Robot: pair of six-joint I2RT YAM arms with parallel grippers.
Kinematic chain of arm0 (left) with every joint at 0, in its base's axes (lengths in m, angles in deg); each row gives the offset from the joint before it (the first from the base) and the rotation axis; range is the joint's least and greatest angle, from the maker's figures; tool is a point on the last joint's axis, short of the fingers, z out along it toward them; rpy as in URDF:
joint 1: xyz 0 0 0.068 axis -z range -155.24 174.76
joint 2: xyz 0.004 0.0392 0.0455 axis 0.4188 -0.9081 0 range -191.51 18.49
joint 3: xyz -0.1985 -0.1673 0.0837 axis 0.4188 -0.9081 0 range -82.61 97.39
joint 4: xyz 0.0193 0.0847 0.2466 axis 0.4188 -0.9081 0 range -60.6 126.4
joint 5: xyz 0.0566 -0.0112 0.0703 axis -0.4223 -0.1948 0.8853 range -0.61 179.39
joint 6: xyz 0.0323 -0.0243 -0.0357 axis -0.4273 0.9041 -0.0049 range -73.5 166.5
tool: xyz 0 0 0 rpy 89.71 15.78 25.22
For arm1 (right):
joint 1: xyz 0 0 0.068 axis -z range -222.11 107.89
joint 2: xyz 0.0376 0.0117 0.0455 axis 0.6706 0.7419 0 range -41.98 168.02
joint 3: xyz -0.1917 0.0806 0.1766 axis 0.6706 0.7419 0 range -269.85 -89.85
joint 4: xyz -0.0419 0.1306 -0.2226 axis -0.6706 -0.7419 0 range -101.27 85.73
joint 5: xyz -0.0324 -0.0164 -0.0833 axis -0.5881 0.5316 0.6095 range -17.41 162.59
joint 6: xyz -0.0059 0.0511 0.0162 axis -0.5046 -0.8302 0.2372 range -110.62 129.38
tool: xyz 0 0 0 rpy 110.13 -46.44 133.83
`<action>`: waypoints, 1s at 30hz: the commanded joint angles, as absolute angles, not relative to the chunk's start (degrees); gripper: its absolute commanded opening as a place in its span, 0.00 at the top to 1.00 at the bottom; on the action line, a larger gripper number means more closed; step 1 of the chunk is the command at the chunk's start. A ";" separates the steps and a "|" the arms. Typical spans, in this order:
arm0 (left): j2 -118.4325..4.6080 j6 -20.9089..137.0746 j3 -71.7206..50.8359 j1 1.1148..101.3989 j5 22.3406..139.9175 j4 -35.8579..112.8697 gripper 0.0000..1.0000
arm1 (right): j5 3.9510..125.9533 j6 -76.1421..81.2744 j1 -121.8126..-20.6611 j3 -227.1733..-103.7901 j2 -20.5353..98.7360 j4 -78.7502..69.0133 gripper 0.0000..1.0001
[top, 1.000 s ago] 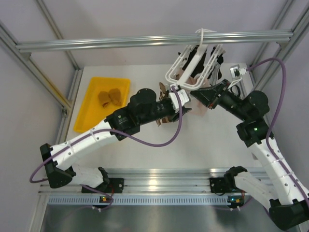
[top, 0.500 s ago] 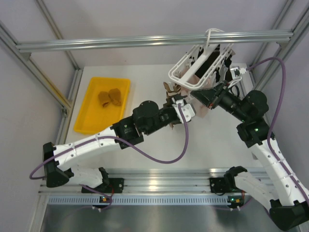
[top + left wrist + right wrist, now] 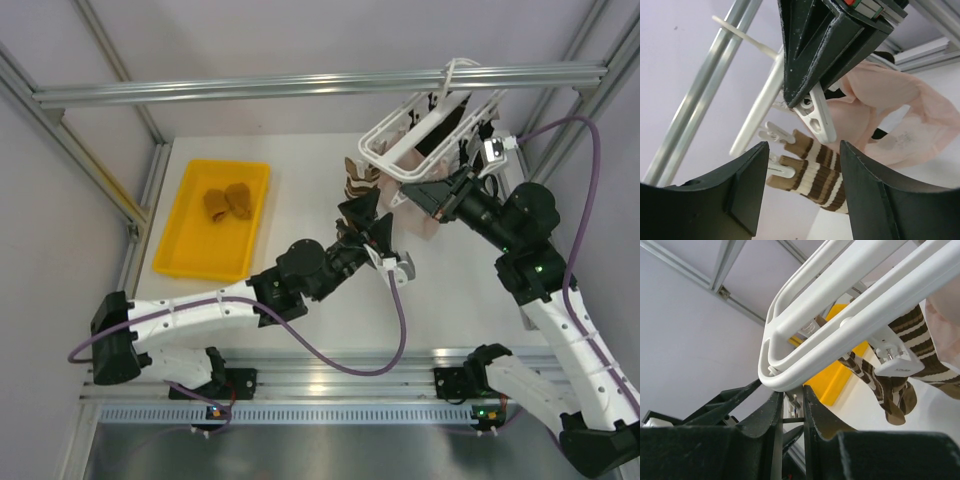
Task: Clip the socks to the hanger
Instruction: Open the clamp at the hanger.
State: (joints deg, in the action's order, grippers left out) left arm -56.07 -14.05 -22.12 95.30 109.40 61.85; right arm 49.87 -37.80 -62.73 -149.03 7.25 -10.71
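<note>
**Desk:** Where is the hanger?

**Photographer:** The white plastic hanger (image 3: 850, 330), a rectangular drying frame, hangs tilted by its hook from the long aluminium bar (image 3: 250, 88) above the back of the tabletop (image 3: 300, 190). The right hand (image 3: 410, 188) is clamped on a small white clip at the frame's near rim.

**Desk:** And the socks?

**Photographer:** Two brown socks with cream stripes (image 3: 812, 167) dangle from small white clips (image 3: 776, 134) at the frame's left side. A pale pink sock (image 3: 890, 120) hangs beside them and a dark sock (image 3: 438, 128) further back. Two mustard yellow socks (image 3: 228, 202) lie in the yellow plastic tray (image 3: 172, 235) on the left, well apart from the hanger.

**Desk:** The left hand?

**Photographer:** The left hand (image 3: 370, 220) is near the striped pair, its camera looking up at them. Its fingers (image 3: 747, 192) stand apart with nothing between them.
</note>
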 commanded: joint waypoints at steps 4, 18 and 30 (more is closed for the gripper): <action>-57.53 -22.75 -21.88 96.39 112.60 72.79 0.36 | 56.42 -41.51 -63.64 -152.51 7.24 -12.71 1.00; -63.07 -26.71 -20.04 97.27 112.59 73.58 0.36 | 54.84 -41.07 -64.34 -151.81 6.62 -10.95 1.00; -64.56 -26.62 -18.98 97.27 113.65 74.99 0.58 | 53.88 -41.16 -64.52 -151.37 6.80 -11.04 1.00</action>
State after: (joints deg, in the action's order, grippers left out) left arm -64.95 -26.93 -21.27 96.94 113.14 71.69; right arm 53.63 -40.33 -63.41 -149.27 7.25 -13.14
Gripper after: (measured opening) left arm 0.426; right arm 0.152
